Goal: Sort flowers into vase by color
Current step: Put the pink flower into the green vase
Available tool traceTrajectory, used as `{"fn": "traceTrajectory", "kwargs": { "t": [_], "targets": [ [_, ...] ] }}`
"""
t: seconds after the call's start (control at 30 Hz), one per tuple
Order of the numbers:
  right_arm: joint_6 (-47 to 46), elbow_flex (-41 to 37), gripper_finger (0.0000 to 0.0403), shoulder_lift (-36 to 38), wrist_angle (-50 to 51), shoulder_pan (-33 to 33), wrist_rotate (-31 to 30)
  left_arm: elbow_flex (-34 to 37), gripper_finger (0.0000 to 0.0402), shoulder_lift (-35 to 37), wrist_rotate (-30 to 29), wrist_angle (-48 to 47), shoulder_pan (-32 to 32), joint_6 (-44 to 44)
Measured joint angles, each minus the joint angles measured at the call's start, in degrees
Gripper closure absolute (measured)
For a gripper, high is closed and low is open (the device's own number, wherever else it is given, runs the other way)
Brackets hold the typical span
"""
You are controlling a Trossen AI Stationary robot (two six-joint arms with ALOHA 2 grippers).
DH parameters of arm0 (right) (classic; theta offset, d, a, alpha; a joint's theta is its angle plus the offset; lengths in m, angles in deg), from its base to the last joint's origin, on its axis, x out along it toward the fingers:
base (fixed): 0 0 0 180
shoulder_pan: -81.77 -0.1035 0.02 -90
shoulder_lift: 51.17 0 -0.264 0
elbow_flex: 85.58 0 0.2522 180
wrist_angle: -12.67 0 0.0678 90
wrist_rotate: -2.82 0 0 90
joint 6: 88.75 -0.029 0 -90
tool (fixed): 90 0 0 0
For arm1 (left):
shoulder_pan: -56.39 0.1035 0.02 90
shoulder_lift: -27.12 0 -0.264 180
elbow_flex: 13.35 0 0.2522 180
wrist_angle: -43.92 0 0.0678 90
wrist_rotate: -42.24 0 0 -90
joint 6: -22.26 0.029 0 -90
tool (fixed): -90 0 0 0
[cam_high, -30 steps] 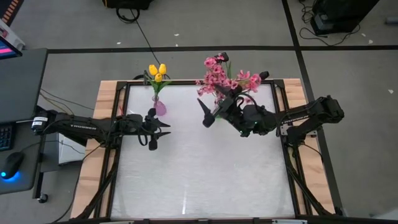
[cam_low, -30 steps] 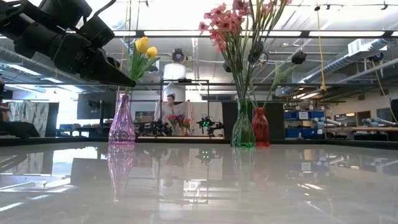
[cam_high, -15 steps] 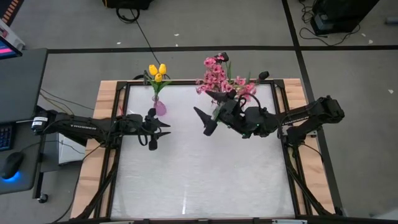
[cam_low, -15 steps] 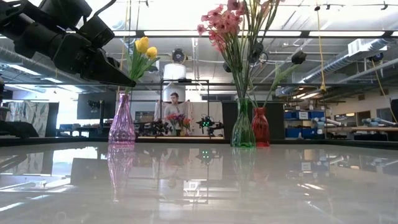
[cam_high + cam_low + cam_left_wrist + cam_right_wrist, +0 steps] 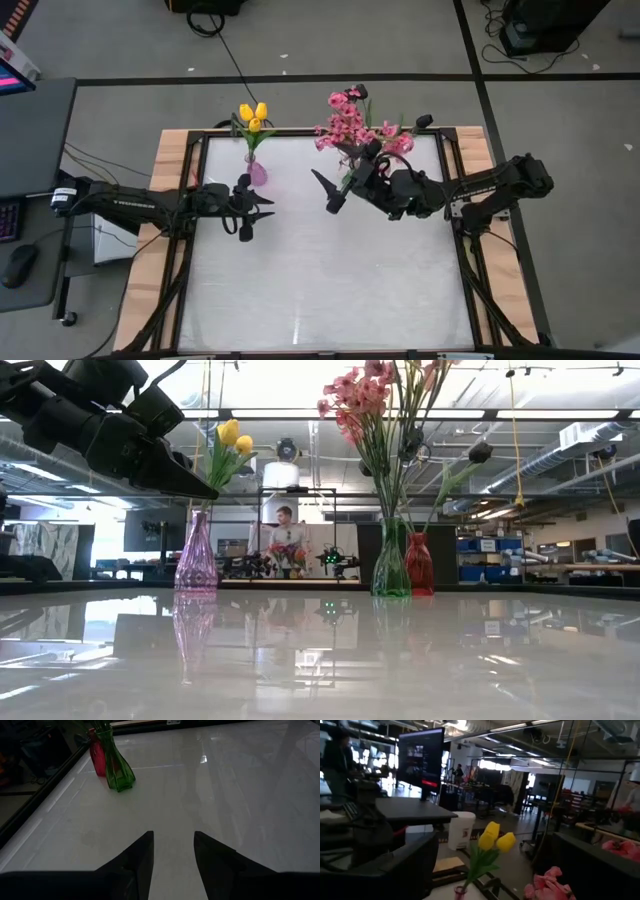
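Since the earlier frames, we see the right gripper (image 5: pixel 325 190) has shifted a little — it now hangs over the white table (image 5: pixel 320 290), just in front of the pink blossoms (image 5: pixel 352 125), and its jaws stand wide apart with nothing between them. By contrast, the left gripper (image 5: pixel 262 208) has not changed place; it hovers above the table, just in front of the purple vase (image 5: pixel 196 552). In its own wrist view we see its two fingers (image 5: pixel 142 857) half open and holding nothing.

We find the yellow tulips (image 5: pixel 232 435) standing upright in the purple vase at the far left part of the table. Pink blossoms fill the green vase (image 5: pixel 391 563) at the far edge, more to the right, and the red vase (image 5: pixel 419 564) stands just beside it — touching or nearly so, we cannot tell. Dark tulips (image 5: pixel 480 452) rise above these two vases, but which vase holds their stems we cannot make out.

Beyond the table, a person (image 5: pixel 287 535) is at a bench in the room.
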Motion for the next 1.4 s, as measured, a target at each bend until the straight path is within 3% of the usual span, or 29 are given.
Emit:
{"fn": "traceTrajectory", "kwargs": {
  "t": [0.33, 0.43, 0.73, 1.17, 1.4],
  "targets": [
    [-18.81, 0.00, 0.0007, 0.00, -0.98, 0.03, 0.00, 0.00, 0.0255, 0.00, -0.01, 0.00, 0.00, -0.01],
    [-17.37, 0.00, 0.0007, 0.00, -0.82, 0.04, 0.00, 0.02, 0.0255, 0.00, 0.00, 0.02, 0.00, 0.00],
    [-1.07, -0.02, 0.0007, 0.00, -6.38, 0.04, 0.00, 0.00, 0.0255, 0.00, -0.02, 0.00, 0.00, 0.00],
    [-8.64, -0.04, 0.0007, -0.02, -16.91, 0.28, 0.13, 0.00, 0.0255, 0.00, -0.02, 0.00, 0.00, 0.00],
    [-5.82, -0.04, 0.0007, 0.03, -23.95, -0.83, 0.36, 0.00, 0.0255, 0.00, 0.00, 0.00, 0.00, 0.00]
  ]
}}
